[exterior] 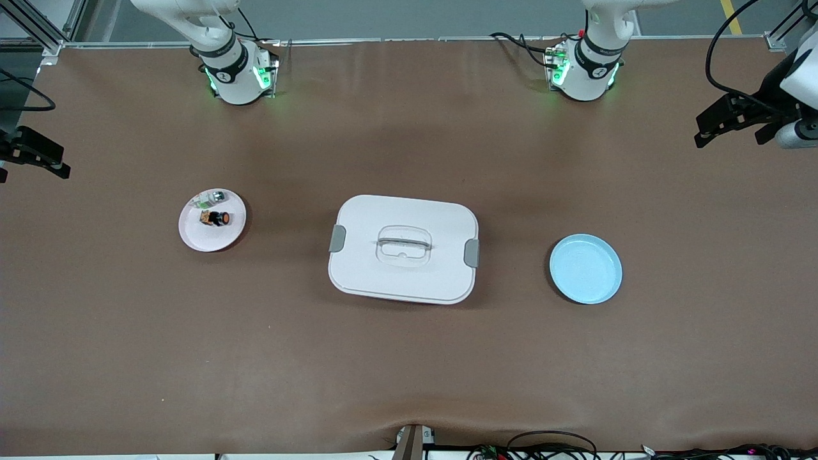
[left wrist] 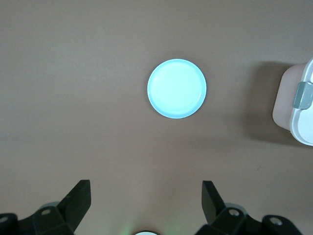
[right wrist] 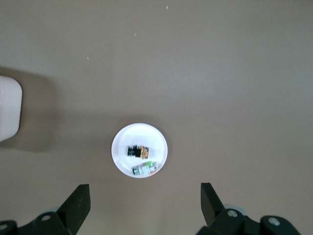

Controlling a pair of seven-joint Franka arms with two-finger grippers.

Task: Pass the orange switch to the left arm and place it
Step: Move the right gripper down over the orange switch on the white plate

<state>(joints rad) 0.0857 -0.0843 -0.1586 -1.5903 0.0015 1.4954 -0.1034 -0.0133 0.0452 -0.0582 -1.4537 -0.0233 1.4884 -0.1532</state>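
Switch (exterior: 218, 218) lies on its side on the pink plate (exterior: 199, 239), toward the right arm's end from the box (exterior: 403, 248); right gripper (right wrist: 144, 203) nearer, both grippers (left wrist: 145, 200) wide, empty

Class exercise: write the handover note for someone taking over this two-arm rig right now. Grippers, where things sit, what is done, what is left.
Left gripper: open, holding nothing, high over the blue plate.
Right gripper: open, holding nothing, high over the pink plate.
Orange switch: on the pink plate beside a green part.
Box: shut, between the plates.
Done: nothing.
Left: pick the switch, pass it between arms, avoiding the box.
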